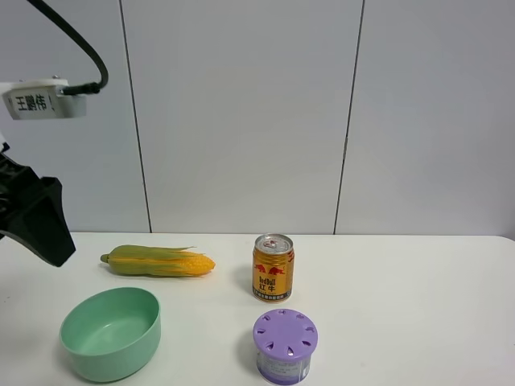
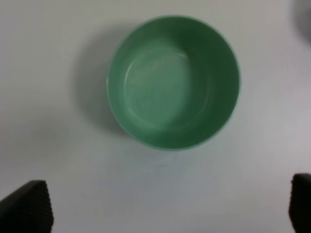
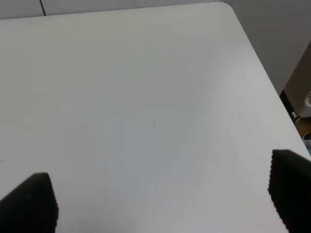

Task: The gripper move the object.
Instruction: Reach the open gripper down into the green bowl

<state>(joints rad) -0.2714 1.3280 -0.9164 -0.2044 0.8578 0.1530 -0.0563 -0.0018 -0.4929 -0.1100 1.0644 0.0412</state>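
Note:
The mint-green bowl point(image 1: 111, 333) stands upright and empty at the front left of the white table point(image 1: 402, 305). My left gripper point(image 1: 36, 221), a black claw under a white labelled box point(image 1: 36, 100), hangs above the table's left edge, up and to the left of the bowl. In the left wrist view the bowl point(image 2: 173, 81) lies well below the open gripper point(image 2: 165, 206), whose fingertips point(image 2: 29, 206) hold nothing. My right gripper point(image 3: 160, 194) is open and empty over bare table; it is out of the exterior high view.
An ear of corn point(image 1: 159, 262) lies behind the bowl. A gold can point(image 1: 273, 268) stands at the middle. A purple-lidded container point(image 1: 285, 346) stands in front of the can. The table's right edge and corner point(image 3: 233, 14) show in the right wrist view.

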